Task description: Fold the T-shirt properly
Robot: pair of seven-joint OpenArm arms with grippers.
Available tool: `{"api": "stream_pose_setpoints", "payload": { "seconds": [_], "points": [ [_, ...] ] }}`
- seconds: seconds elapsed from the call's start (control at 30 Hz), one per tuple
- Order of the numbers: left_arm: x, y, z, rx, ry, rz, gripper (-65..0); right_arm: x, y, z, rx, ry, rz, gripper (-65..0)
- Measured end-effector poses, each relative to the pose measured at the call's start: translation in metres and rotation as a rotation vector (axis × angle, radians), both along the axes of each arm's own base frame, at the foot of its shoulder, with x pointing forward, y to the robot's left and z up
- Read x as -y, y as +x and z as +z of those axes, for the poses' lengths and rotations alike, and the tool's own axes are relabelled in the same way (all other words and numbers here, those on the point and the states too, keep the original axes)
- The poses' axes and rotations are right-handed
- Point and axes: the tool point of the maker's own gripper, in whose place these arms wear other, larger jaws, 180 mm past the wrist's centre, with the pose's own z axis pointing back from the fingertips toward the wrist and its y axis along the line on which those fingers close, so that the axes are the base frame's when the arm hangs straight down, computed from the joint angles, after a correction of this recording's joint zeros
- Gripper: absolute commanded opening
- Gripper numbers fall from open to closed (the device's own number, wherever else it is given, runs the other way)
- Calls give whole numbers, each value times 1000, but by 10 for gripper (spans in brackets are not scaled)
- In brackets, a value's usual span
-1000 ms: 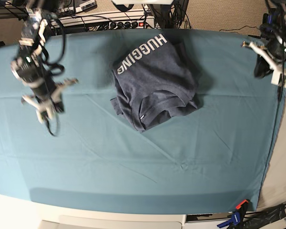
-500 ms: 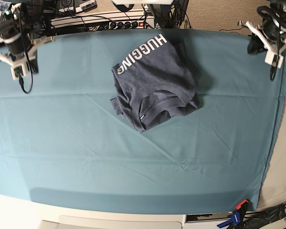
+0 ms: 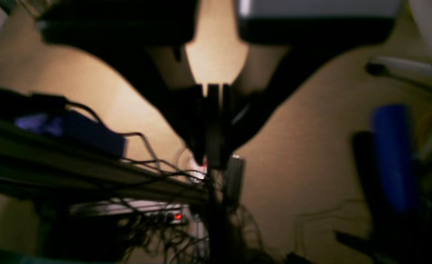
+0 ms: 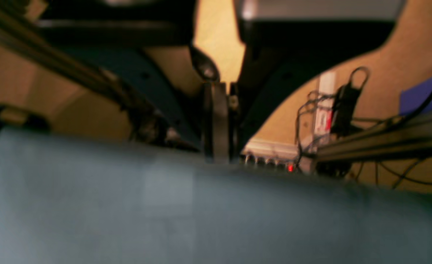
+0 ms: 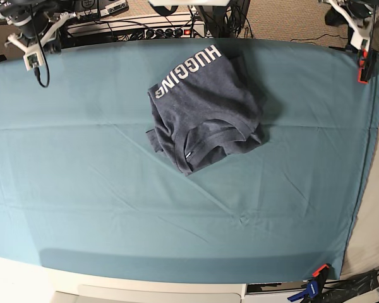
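Observation:
The T-shirt (image 5: 205, 107) lies folded into a compact, slightly skewed bundle at the far middle of the teal cloth (image 5: 114, 189). Its white "HUGGING" lettering faces up at the far edge and its ribbed collar points toward the front. Both grippers are far from it. My right gripper (image 5: 33, 55) hangs shut and empty over the far left corner, its closed fingers (image 4: 216, 121) just above the cloth in the right wrist view. My left gripper (image 5: 355, 31) is shut and empty beyond the far right corner. The left wrist view shows the left gripper (image 3: 211, 161) against floor and cables.
Power strips and cables (image 5: 145, 28) run along the table's far edge. A red clamp-like piece (image 5: 364, 66) sits at the cloth's far right corner. Blue and orange clamps (image 5: 312, 284) lie at the front right. The cloth carries shallow creases.
Both arms have drawn back from over the cloth to the far corners, the right one up and to the left, the left one slightly down and away. The T-shirt has not moved.

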Motion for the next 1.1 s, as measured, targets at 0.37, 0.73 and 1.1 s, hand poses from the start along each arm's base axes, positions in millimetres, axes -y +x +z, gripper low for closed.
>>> {"api": "stream_pose_setpoints", "payload": {
  "seconds": [0.37, 0.73, 1.1],
  "points": [
    [-4, -35, -15, -103, -29, 38, -650, 18, -60, -67, -183, 182, -151, -650],
    [37, -69, -50, -219, -100, -41, -650, -12, -103, -130, -356, 290, -165, -650],
    [64, -105, -116, -382, 35, -143, -650, -31, -137, -207, -514, 254, -211, -650]
  ]
}}
